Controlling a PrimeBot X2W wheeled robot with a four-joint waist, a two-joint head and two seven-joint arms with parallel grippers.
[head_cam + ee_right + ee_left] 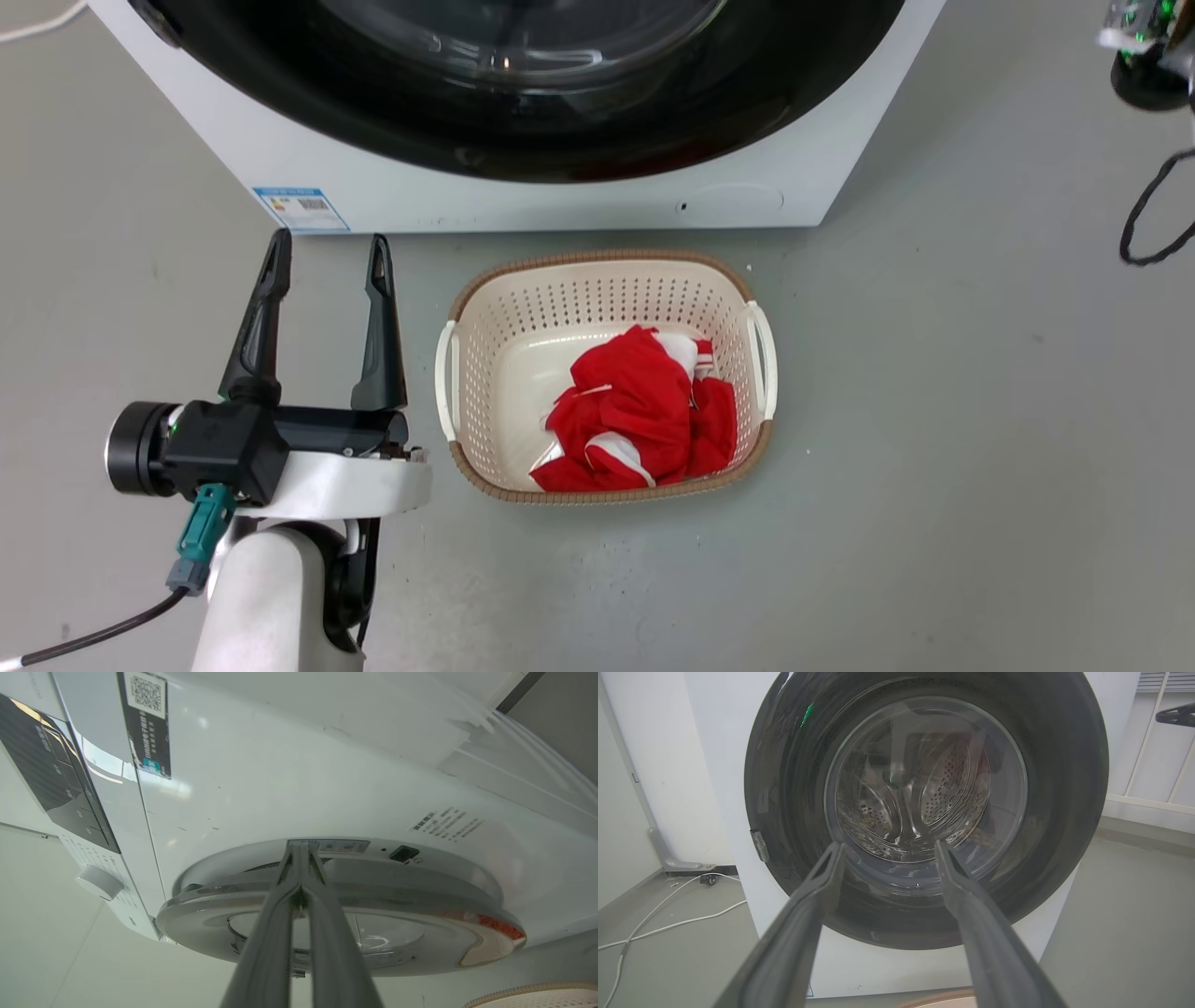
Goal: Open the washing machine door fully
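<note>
The washing machine (822,177) is a white box at the top of the head view. Its round glossy black washing machine door (560,140) faces me; the left wrist view shows the door (784,788) head-on, steel drum behind the glass. My left gripper (327,247) hangs open low in front of the machine's left corner, touching nothing; its fingers (887,847) frame the window. In the right wrist view my right gripper (299,851) is shut, its tips reaching past the door's rim (420,914) into the gap against the machine's front (280,774).
A cream laundry basket (597,259) holding red cloth (644,411) stands on the grey floor just before the machine. A black cable (1144,219) loops at the right. White cables (668,914) trail on the floor beside the machine. The control panel (56,779) and knob (99,882) are near the right gripper.
</note>
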